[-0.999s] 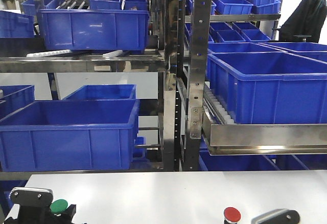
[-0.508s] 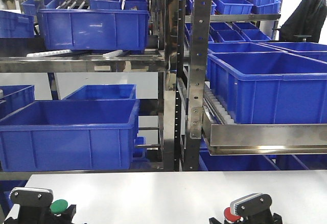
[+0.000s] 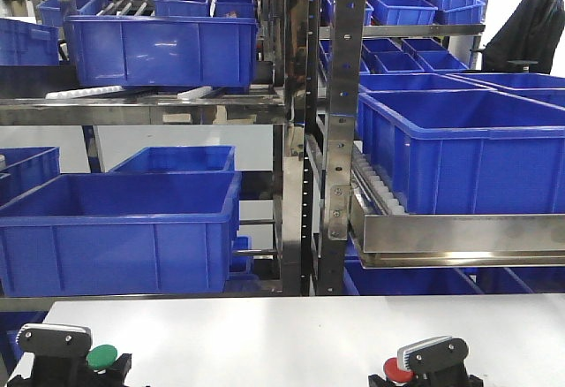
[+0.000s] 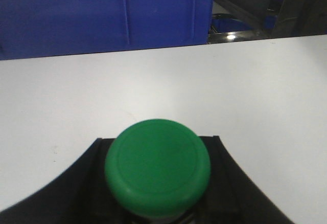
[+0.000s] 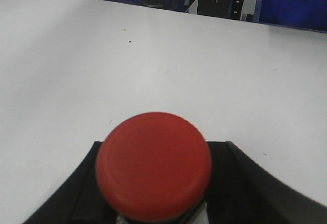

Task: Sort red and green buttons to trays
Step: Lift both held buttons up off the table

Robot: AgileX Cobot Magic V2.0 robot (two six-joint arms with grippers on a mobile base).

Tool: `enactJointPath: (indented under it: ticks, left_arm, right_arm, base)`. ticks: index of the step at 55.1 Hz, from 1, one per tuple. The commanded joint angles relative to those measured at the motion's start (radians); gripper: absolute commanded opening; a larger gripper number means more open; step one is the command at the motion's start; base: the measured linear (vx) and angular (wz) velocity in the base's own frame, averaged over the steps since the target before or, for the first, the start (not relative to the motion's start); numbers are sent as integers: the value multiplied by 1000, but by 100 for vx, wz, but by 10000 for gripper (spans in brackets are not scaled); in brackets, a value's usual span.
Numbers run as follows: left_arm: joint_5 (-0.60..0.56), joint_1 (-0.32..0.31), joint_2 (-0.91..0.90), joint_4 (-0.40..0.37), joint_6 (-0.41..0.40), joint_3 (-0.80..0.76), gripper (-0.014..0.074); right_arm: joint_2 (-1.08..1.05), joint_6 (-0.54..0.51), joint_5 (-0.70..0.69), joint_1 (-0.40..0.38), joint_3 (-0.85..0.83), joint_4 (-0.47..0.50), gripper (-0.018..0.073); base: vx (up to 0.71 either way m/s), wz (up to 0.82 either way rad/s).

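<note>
Green button (image 4: 157, 175), glossy round cap intact, stands upright with cap uppermost at the near left edge of the white tabletop (image 4: 255, 91), while the red button (image 5: 153, 165), of like form and equally upright, stands well apart at the near right edge.

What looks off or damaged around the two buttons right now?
Nothing stands out. The green button sits upright inside the left gripper, the red button likewise inside the right gripper; both caps look intact. No tray is in view on the tabletop.
</note>
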Motion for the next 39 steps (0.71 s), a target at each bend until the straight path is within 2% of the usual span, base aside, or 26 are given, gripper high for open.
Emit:
enactJointPath:
  ticks: [1, 3, 4, 12, 20, 28, 39]
  left_arm:
    - [-63, -6, -57, -4, 0, -17, 0]
    - [-50, -6, -63, -4, 0, -17, 0]
    - [-4, -6, -170, -4, 8, -17, 0]
    - [49, -6, -297, -4, 43, -17, 0]
    - [125, -6, -441, -4, 89, -17, 0]
    - [198, -6, -605, -4, 97, -18, 0]
    - [286, -6, -837, -4, 104, -20, 0]
  right_arm:
    - [-60, 24, -74, 1, -18, -32, 63]
    - [-76, 35, -74, 1, -18, -55, 10]
    - [-231, 55, -11, 4, -18, -152, -13]
    - [-396, 114, 140, 38, -18, -154, -12]
    - [-549, 120, 250, 95, -18, -112, -11]
    - [-715, 120, 363, 150, -34, -10, -11]
    - [-848, 119, 606, 173, -180, -12, -10]
  base:
    - [0, 0]
    - [0, 0]
    - [0, 0]
    - [0, 0]
    - [0, 0]
    - [0, 0]
    - [0, 0]
